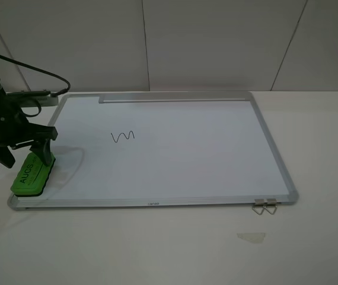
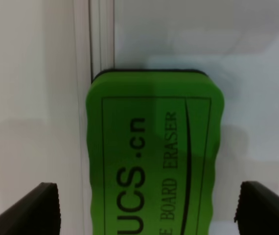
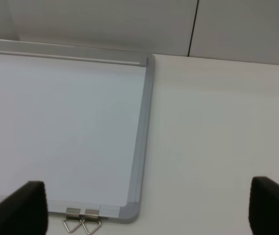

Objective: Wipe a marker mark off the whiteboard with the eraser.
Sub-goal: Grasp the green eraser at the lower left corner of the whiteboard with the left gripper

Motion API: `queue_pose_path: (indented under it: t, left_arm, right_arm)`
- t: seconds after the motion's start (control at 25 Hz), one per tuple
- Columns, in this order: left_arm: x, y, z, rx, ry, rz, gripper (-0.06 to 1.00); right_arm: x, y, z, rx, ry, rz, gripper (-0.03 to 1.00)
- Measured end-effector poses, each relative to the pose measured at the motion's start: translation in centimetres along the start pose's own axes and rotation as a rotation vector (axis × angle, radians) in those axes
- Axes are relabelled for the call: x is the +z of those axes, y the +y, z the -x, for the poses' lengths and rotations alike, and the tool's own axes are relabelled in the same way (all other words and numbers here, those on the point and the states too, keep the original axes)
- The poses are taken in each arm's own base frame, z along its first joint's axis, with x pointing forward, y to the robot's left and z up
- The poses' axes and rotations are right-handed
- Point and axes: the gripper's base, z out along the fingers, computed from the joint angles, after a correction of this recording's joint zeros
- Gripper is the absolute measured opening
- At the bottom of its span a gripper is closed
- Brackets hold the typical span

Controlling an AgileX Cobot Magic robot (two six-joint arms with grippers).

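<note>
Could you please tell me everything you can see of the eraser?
The eraser is a bright green rounded block, foam-like, with wavy long sides and a thin dark layer underneath. Its top carries a dark outlined panel and lettering, partly readable as "UCS.cn" and "BOARD ERASER". It lies flat, lettering up, on the near left corner of the whiteboard, one long side over the frame. The open left tool straddles it, with gaps showing between its fingers and the eraser.
</note>
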Motion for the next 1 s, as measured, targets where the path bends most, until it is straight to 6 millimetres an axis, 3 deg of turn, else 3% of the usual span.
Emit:
queue_pose_path:
  t: [0.24, 0.8, 1.0]
  left_arm:
    - [1.5, -0.2, 0.4, -0.005, 0.018, -0.011, 0.74]
    - [1.8, -0.4, 0.5, -0.012, 0.006, -0.034, 0.73]
    - [1.8, -0.4, 0.5, -0.015, 0.008, -0.033, 0.61]
  right_arm:
    - [0.0, 0.0, 0.0, 0.000, 0.000, 0.000, 0.82]
    - [0.0, 0.0, 0.0, 0.000, 0.000, 0.000, 0.82]
    - [0.0, 0.0, 0.0, 0.000, 0.000, 0.000, 0.82]
